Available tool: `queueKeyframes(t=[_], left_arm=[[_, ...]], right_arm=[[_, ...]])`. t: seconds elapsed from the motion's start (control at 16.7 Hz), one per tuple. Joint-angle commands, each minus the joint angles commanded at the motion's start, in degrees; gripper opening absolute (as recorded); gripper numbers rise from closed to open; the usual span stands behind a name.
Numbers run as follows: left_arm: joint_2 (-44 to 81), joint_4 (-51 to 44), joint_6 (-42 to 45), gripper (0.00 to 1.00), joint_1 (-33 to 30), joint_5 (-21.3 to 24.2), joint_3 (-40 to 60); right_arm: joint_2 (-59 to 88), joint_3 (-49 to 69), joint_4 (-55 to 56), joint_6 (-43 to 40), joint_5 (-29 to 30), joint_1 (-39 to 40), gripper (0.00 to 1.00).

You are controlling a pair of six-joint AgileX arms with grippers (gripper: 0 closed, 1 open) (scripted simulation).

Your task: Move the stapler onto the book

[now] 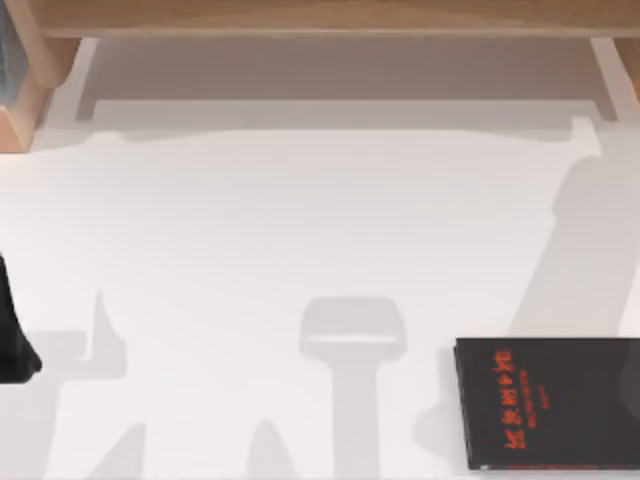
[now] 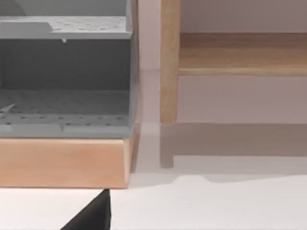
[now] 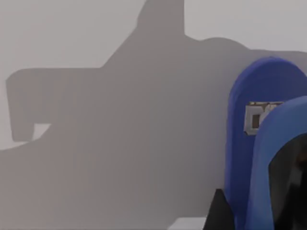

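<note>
Book (image 1: 552, 403) lies flat at the desk's (image 1: 300, 250) front right corner, cover up. Stapler (image 3: 266, 143) sits close in front of the right wrist camera, above the desk; can't tell whether the right end effector is pinching it. Left arm (image 1: 15, 335) is at the desk's left edge, its end effector state can't be told.

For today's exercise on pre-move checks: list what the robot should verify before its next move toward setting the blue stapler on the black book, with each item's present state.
1. Bright blue oblong stapler close against the right wrist camera: ok.
2. Stapler firmly held by the right gripper: cannot tell.
3. Flat black book with red characters lying on the white table, cover bare: ok.
4. Stapler on the book: not ok.
5. Left arm at the table's left edge, away from the book: ok.
</note>
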Motion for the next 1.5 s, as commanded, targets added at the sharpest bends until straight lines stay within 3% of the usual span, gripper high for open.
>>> queueKeyframes(t=[0.36, 0.66, 0.96, 1.5], left_arm=[[0.0, 0.0, 0.0, 1.00, 0.0, 0.0, 0.0], [0.0, 0.0, 0.0, 1.00, 0.0, 0.0, 0.0], [0.0, 0.0, 0.0, 1.00, 0.0, 0.0, 0.0], [0.0, 0.0, 0.0, 1.00, 0.0, 0.0, 0.0]], right_arm=[[-4.8, -1.1, -0.4, 1.2, 0.4, -0.5, 0.00], [-17.3, -8.2, 1.4, 7.6, 1.6, 1.4, 0.00], [-31.2, -21.6, 5.2, 19.0, 2.7, 9.1, 0.00], [-52.0, -55.0, 13.4, 45.6, 4.9, 29.9, 0.00]])
